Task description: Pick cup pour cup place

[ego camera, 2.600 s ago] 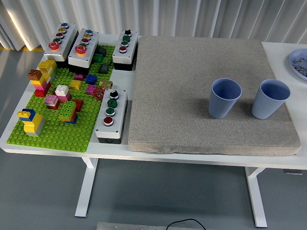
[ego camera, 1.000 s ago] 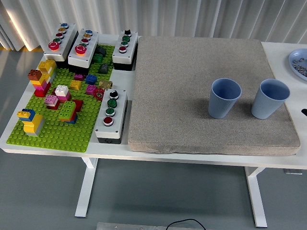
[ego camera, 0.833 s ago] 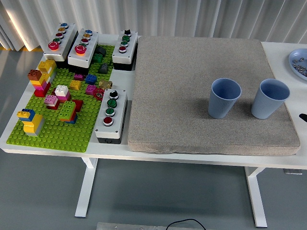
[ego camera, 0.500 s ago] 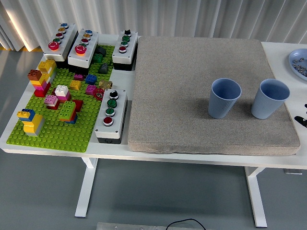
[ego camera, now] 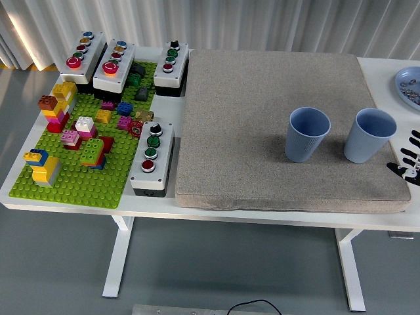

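White bench [ego camera: 197, 209] carries a coarse grey mat [ego camera: 262, 131]; two ribbed, tapered blue cups [ego camera: 306, 134] [ego camera: 369, 136] stand upright, apart, toward its right near corner. Right hand [ego camera: 409, 157] shows at the right edge, black fingers spread, empty. No writing is legible.

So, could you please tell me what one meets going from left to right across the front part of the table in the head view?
Green brick baseplate → button box → grey mat → left blue cup → right blue cup → right robot hand, fingers spread, at the picture's edge.
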Action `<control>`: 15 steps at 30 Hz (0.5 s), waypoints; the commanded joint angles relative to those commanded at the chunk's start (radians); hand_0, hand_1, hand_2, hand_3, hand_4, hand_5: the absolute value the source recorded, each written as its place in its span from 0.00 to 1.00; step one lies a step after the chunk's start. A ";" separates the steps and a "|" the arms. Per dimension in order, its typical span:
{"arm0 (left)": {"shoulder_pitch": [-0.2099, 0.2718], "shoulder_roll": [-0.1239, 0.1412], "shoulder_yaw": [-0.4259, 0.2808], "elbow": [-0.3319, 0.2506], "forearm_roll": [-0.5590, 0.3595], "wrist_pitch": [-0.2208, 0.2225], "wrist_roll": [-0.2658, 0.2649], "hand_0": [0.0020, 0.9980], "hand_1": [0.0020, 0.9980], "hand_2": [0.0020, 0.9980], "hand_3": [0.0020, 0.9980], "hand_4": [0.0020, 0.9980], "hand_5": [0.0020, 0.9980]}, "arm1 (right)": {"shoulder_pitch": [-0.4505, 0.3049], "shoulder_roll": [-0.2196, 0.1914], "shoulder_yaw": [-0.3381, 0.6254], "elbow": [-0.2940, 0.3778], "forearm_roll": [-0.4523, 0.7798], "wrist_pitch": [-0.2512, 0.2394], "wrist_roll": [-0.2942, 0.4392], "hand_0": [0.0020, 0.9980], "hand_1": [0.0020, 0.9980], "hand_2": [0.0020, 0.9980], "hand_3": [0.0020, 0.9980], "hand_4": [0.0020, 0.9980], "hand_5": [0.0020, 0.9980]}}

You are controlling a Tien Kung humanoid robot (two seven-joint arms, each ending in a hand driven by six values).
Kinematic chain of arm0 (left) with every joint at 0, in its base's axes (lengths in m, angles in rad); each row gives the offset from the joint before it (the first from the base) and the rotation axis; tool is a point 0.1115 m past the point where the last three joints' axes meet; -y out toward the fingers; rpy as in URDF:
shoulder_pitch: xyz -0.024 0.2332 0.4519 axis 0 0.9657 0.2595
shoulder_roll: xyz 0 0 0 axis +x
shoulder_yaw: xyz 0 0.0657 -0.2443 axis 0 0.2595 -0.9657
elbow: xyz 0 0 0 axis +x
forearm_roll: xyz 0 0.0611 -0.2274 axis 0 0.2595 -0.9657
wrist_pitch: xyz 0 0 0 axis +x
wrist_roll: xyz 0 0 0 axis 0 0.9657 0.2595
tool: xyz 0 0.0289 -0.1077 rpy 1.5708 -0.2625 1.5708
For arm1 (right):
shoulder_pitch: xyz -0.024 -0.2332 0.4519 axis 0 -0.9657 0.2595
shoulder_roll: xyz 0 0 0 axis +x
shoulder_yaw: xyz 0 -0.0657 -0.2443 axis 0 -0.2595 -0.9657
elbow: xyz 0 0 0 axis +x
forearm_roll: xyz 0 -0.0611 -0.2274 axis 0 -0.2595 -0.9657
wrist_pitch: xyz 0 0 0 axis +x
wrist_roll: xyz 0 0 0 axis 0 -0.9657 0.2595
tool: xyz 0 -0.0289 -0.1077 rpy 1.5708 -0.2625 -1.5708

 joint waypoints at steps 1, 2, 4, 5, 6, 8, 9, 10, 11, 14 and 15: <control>0.000 0.000 0.002 0.000 -0.001 0.000 0.000 0.72 0.78 0.82 0.68 0.51 0.95 | 0.002 0.003 -0.003 -0.001 -0.002 -0.002 0.001 0.92 0.88 0.97 0.97 0.90 0.29; 0.000 0.000 0.002 0.000 -0.001 0.000 0.000 0.72 0.78 0.82 0.68 0.51 0.95 | 0.003 0.004 -0.003 -0.001 -0.003 -0.002 0.002 0.92 0.88 0.97 0.97 0.90 0.29; 0.000 0.000 0.000 0.000 0.003 0.000 0.001 0.72 0.78 0.82 0.68 0.51 0.95 | 0.012 0.010 -0.015 -0.007 -0.002 -0.005 0.003 0.92 0.88 0.97 0.97 0.90 0.29; 0.001 0.000 -0.001 0.000 0.004 -0.001 0.002 0.72 0.78 0.82 0.68 0.51 0.95 | 0.014 0.012 -0.018 -0.009 -0.002 -0.006 0.003 0.92 0.88 0.97 0.97 0.90 0.30; 0.001 0.000 -0.001 0.000 0.005 -0.001 0.002 0.72 0.78 0.82 0.68 0.51 0.95 | 0.016 0.013 -0.021 -0.011 -0.001 -0.006 0.003 0.92 0.88 0.97 0.97 0.90 0.30; 0.001 0.000 0.000 0.000 0.003 -0.001 0.001 0.72 0.78 0.82 0.68 0.51 0.95 | 0.024 0.016 -0.026 -0.020 0.000 -0.006 0.004 0.92 0.88 0.97 0.97 0.90 0.30; 0.001 0.000 0.001 0.000 0.003 -0.001 0.001 0.72 0.78 0.82 0.68 0.51 0.95 | 0.025 0.017 -0.027 -0.022 0.000 -0.006 0.004 0.92 0.88 0.97 0.97 0.90 0.30; 0.001 0.000 0.001 0.000 0.003 -0.001 0.001 0.72 0.78 0.82 0.68 0.51 0.95 | 0.026 0.017 -0.027 -0.022 0.000 -0.006 0.004 0.92 0.88 0.97 0.97 0.90 0.30; 0.001 0.000 0.003 0.000 0.001 -0.001 0.000 0.72 0.78 0.82 0.68 0.51 0.95 | 0.029 0.018 -0.029 -0.025 0.001 -0.007 0.004 0.92 0.88 0.96 0.97 0.89 0.30; -0.001 -0.001 0.002 0.000 0.001 -0.001 -0.001 0.72 0.78 0.82 0.68 0.51 0.95 | 0.039 0.018 -0.036 -0.032 0.001 -0.007 0.004 0.92 0.88 0.96 0.97 0.89 0.30; -0.002 -0.001 0.001 0.000 0.002 0.000 -0.001 0.72 0.78 0.82 0.68 0.51 0.95 | 0.044 0.020 -0.037 -0.035 0.002 -0.008 0.004 0.92 0.88 0.96 0.97 0.89 0.30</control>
